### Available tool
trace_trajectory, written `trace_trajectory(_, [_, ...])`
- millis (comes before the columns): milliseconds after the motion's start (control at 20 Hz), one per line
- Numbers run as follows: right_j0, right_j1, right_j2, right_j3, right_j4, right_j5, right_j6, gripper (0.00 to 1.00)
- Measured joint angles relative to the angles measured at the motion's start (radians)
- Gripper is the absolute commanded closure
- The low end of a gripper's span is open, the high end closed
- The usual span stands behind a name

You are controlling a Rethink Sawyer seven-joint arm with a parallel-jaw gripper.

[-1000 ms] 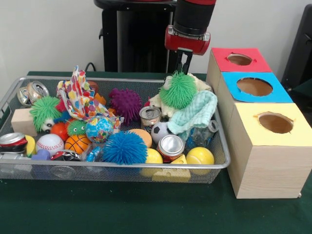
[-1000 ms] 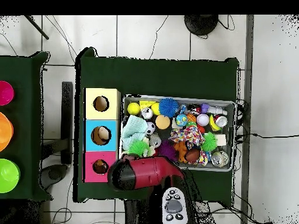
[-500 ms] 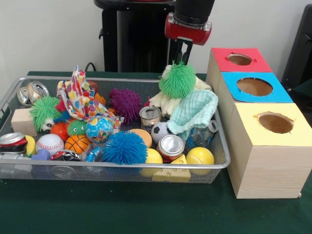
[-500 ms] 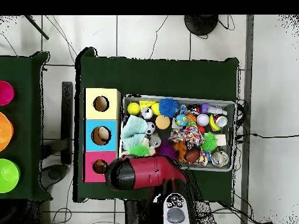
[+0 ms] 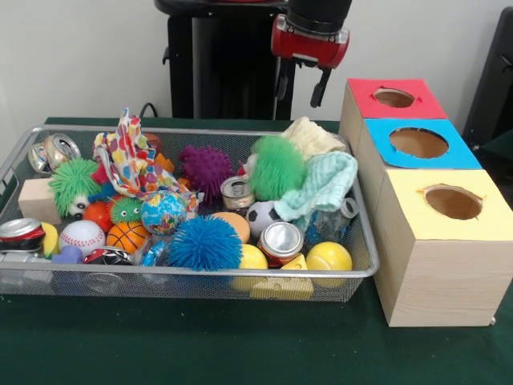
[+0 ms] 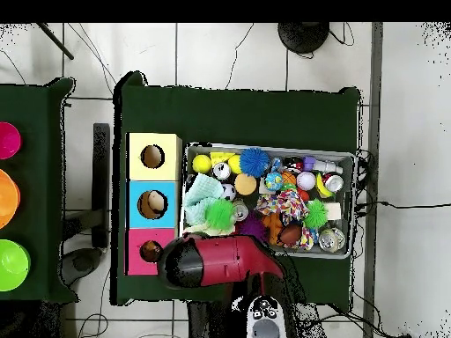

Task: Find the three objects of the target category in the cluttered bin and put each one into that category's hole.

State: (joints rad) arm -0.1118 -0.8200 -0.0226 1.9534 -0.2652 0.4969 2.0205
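Note:
A fuzzy green spiky ball (image 5: 276,166) lies in the wire bin (image 5: 192,273), against a tin can (image 5: 236,192) and a mint cloth (image 5: 325,183); the overhead view shows this green ball (image 6: 218,212) near the bin's box-side end. My gripper (image 5: 301,84) hangs open and empty above the bin's far edge, well clear of the ball. Other spiky balls sit in the bin: purple (image 5: 206,168), blue (image 5: 204,242), and a green one with eyes (image 5: 74,183). Three boxes with holes stand beside the bin: red (image 5: 393,98), blue (image 5: 418,143), yellow (image 5: 449,200).
The bin is packed with sports balls, cans (image 5: 280,241), yellow balls (image 5: 329,257), a wooden block (image 5: 36,199) and a patterned cloth (image 5: 132,160). In the overhead view my red arm (image 6: 216,261) covers the gripper beside the red box (image 6: 150,251).
The green spiky ball was lifted on the shut gripper, then dropped back into the bin. The gripper has opened and risen slightly.

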Motion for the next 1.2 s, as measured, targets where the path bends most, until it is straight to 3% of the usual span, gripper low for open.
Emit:
trace_trajectory(550, [0.0,-0.017,0.0,-0.001,0.002,0.009,0.0,0.0])
trace_trajectory(800, [-0.014,-0.029,0.003,-0.019,0.002,0.06,0.0,0.0])
trace_trajectory(1200, [-0.132,-0.01,0.049,-0.153,-0.001,0.242,0.0,0.0])
